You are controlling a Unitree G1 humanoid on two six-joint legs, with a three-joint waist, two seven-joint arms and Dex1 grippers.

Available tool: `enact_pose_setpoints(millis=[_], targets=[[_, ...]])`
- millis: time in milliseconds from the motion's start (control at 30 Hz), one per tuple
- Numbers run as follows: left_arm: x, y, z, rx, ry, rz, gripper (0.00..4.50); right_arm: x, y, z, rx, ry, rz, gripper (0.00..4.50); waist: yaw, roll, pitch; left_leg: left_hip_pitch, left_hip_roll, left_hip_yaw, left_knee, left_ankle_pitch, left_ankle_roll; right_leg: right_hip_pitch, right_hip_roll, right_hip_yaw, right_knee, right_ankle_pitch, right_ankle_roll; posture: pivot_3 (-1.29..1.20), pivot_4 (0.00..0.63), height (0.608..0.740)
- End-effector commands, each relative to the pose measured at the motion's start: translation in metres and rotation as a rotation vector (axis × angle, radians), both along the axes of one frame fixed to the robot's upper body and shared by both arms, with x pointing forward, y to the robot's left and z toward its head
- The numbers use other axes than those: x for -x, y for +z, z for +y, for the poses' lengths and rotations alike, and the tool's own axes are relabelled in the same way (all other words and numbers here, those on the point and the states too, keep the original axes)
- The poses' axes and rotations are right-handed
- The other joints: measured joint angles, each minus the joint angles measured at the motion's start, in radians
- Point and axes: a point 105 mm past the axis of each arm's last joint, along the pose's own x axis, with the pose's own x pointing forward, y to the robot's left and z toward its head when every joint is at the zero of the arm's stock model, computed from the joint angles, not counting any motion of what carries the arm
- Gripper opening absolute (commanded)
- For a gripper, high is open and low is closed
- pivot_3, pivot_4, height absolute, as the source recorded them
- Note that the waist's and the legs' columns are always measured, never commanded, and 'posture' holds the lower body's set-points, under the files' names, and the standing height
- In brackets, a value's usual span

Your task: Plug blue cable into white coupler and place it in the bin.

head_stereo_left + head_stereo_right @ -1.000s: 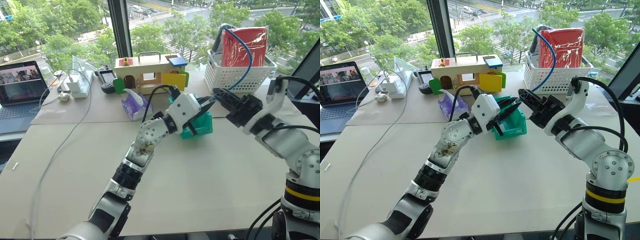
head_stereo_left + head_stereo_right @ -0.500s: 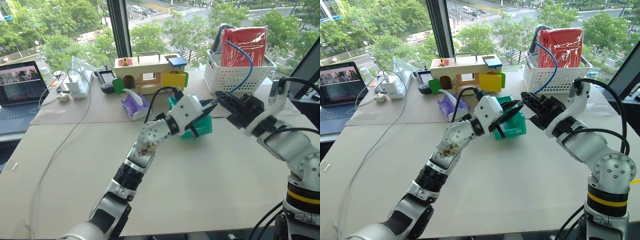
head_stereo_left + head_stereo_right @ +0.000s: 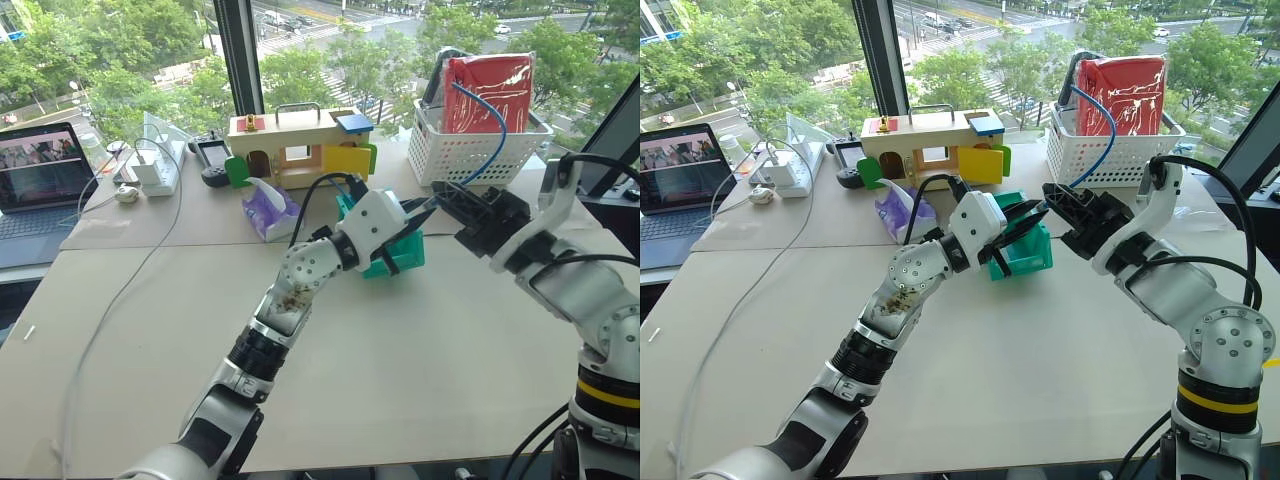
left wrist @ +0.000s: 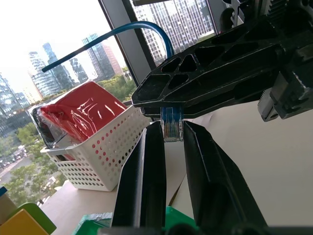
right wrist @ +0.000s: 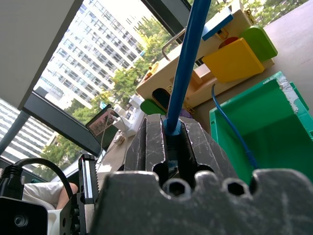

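Pinching the blue cable (image 4: 171, 122) by its plug, my left end effector (image 4: 166, 142) is clamped tight; my right end effector (image 3: 450, 205) meets it tip to tip, cable between its fingers, grip uncertain. The bin (image 3: 1025, 255) sits just below, open desk (image 3: 400, 350) nearer me.

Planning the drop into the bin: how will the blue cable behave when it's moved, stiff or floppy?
Probably springy, not limp: the blue cable holds an arch in the air by the white basket. Likely light: the left gripper pinches just its end. The free end may swing.
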Motion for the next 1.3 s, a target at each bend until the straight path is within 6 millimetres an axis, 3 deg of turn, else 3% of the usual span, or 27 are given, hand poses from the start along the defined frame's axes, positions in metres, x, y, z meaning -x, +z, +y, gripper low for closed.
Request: enact_pose_setpoints(millis=[33,1000,1100,1267,1300], targets=[[0.0104,0.0133,-0.0020,0.024,-0.036,-0.043,0.60,0.0076,0.0160,-0.0011,-0.010,-0.002,-0.069,2.57,0.000,0.000,0.000,0.000,0.000,0.000,0.000,0.000,0.000,0.000,0.000,0.000,0.000,0.000,0.000,0.00,0.150,0.740],[0.0048,0.0149,0.0007,0.016,-0.028,-0.049,0.60,0.0135,0.0152,-0.0041,-0.027,-0.022,-0.067,2.57,0.000,0.000,0.000,0.000,0.000,0.000,0.000,0.000,0.000,0.000,0.000,0.000,0.000,0.000,0.000,0.00,0.150,0.740],[0.0055,0.0139,0.0010,0.013,-0.029,-0.049,0.60,0.0131,0.0157,-0.0045,-0.030,-0.022,-0.068,1.93,0.000,0.000,0.000,0.000,0.000,0.000,0.000,0.000,0.000,0.000,0.000,0.000,0.000,0.000,0.000,0.00,0.150,0.740],[0.0043,0.0143,0.0015,0.013,-0.024,-0.051,0.60,0.0124,0.0168,-0.0040,-0.036,-0.016,-0.071,0.19,0.000,0.000,0.000,0.000,0.000,0.000,0.000,0.000,0.000,0.000,0.000,0.000,0.000,0.000,0.000,0.00,0.150,0.740],[0.0043,0.0144,0.0015,0.013,-0.024,-0.051,0.60,0.0124,0.0170,-0.0038,-0.037,-0.015,-0.071,0.02,0.000,0.000,0.000,0.000,0.000,0.000,0.000,0.000,0.000,0.000,0.000,0.000,0.000,0.000,0.000,0.00,0.150,0.740]])
